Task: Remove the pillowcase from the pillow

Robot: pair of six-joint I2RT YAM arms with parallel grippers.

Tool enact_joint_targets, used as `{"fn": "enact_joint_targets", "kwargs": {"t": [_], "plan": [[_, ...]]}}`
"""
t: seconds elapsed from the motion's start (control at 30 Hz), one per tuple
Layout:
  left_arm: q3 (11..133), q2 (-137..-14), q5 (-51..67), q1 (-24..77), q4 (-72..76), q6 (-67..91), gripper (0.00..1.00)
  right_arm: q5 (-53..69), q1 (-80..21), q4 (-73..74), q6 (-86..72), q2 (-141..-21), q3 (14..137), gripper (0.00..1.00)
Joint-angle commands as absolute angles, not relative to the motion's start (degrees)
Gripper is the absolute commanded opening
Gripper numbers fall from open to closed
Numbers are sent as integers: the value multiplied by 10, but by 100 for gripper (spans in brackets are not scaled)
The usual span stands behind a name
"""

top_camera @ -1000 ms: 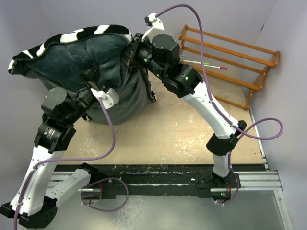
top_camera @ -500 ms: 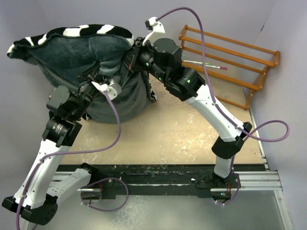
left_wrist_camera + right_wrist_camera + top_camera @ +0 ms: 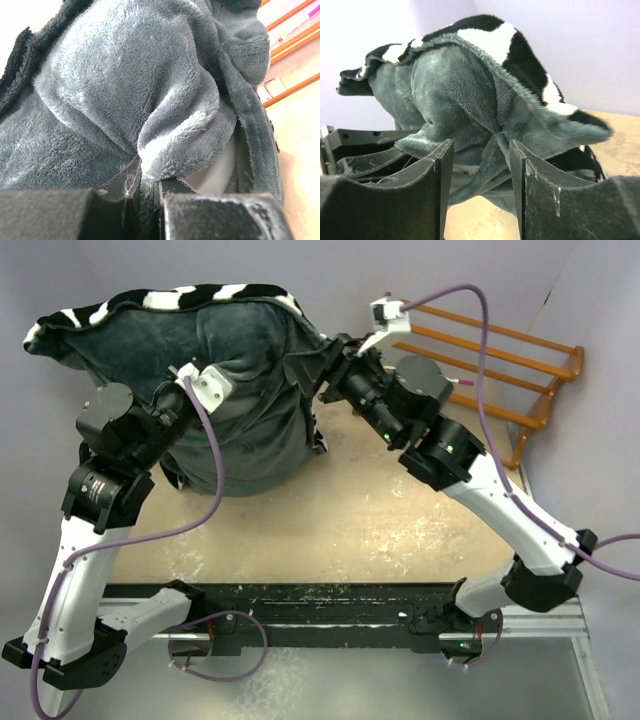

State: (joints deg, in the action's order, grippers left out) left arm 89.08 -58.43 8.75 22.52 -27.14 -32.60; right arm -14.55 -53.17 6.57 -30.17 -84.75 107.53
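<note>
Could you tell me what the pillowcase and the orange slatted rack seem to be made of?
The pillowcase looks like soft plush fabric, perhaps fleece: dense fuzzy grey pile, matte, with black-and-white stripes on its other face. The rack seems to be wood, stained orange-brown, judging by colour and rails.

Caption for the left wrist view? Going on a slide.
Left wrist view: left fingers closed on a fold of the pillowcase, plush grey side out, wooden rack behind.
</note>
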Motion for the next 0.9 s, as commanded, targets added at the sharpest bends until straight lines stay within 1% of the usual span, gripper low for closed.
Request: {"fn": "enact_joint_targets", "kwargs": {"t": [0.0,0.1,0.2,0.33,0.47,0.67,0.73,0.87], "plan": [[931,-591,78,225,-238,-281,3,-230,-555,-38,-250,-771,1010,51],[936,-597,74,225,-240,-276,3,-243,-614,-111,-195,-744,952,57],[943,-605,73,224,-239,-274,3,-214,-659,-114,-152,-777,961,61],[959,-611,72,225,-243,-271,3,-175,-686,-118,-117,-839,984,61],[974,-611,73,224,-257,-272,3,-149,-686,-100,-108,-892,1020,60],[990,-601,80,224,-280,-269,3,-171,-654,-93,-98,-948,1060,61],[999,-599,84,224,-291,-266,2,-189,-636,-105,-105,-945,1044,63],[1013,-591,93,224,-308,-261,2,-239,-595,-143,-111,-905,964,69]]}}
